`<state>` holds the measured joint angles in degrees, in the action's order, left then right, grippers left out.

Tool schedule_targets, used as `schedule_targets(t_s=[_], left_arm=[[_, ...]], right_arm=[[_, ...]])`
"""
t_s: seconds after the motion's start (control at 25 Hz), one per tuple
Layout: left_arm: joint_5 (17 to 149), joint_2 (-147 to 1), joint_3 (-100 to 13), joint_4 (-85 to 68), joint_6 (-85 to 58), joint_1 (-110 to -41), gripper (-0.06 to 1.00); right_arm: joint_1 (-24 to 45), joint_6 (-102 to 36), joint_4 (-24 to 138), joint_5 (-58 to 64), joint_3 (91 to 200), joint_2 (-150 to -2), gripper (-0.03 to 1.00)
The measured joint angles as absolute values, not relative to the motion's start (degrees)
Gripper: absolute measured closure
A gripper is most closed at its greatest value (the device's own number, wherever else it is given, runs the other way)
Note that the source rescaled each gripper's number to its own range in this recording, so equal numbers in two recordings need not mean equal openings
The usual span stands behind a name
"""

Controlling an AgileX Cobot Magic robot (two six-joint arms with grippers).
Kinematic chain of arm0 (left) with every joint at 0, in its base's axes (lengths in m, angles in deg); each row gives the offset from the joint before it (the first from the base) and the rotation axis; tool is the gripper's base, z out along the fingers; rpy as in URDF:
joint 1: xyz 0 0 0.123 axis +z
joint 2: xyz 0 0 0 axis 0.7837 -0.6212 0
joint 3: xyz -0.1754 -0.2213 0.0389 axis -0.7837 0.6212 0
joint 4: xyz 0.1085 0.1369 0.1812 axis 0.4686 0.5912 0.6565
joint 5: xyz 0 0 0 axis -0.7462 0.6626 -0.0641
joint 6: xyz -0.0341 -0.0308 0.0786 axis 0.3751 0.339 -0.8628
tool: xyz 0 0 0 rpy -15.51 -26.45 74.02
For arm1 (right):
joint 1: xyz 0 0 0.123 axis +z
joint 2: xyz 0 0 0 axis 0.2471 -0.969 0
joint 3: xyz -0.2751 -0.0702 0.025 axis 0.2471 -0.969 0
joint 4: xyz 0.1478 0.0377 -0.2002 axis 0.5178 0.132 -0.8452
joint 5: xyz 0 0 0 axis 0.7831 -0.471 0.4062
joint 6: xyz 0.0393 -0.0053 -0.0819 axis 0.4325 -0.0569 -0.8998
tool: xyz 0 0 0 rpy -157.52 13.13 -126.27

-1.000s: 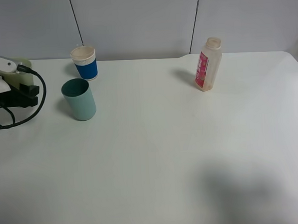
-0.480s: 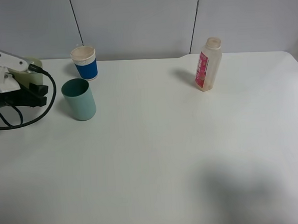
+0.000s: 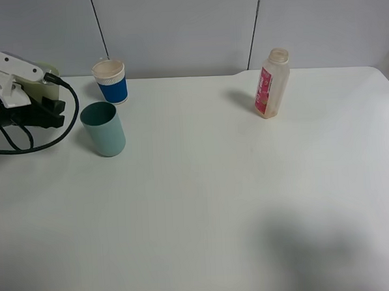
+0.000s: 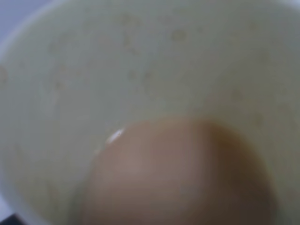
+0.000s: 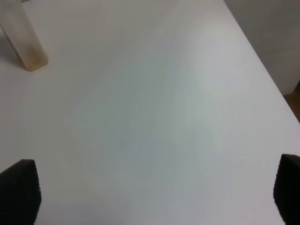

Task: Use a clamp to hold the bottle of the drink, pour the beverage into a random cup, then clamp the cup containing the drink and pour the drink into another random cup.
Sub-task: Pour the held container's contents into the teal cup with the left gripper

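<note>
At the far left my left gripper [image 3: 49,109] is shut on the pale yellow-green cup [image 3: 50,84], which shows only partly behind the white wrist block. The left wrist view looks down into that cup [image 4: 140,61]; the peach-tan beverage [image 4: 183,178] pools toward one side. The teal tumbler [image 3: 103,129] stands upright just right of the held cup. The bottle [image 3: 271,83] with its pink-red label stands uncapped at the back right; its base [image 5: 23,42] shows in the right wrist view. My right gripper [image 5: 153,190] hangs open over bare table, out of the exterior high view.
A blue cup with a white rim [image 3: 111,81] stands behind the teal tumbler near the back wall. A black cable [image 3: 25,149] loops through the air from the left wrist. The table's right edge [image 5: 262,65] runs near the right gripper.
My left gripper, with the yellow-green cup in it, has risen and moved right, closer to the teal tumbler. The bottle, both standing cups and the right gripper stay put.
</note>
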<state>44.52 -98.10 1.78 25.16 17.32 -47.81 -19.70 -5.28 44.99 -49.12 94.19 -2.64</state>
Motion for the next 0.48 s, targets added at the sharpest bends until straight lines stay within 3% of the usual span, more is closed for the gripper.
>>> schedule_targets(t_s=[0.48], left_arm=[[46.26, -98.10, 1.61, 24.67, 15.50, -51.70, 0.93]], right_arm=[[-19.70, -5.28, 44.99, -49.12, 94.19, -2.64, -0.03]])
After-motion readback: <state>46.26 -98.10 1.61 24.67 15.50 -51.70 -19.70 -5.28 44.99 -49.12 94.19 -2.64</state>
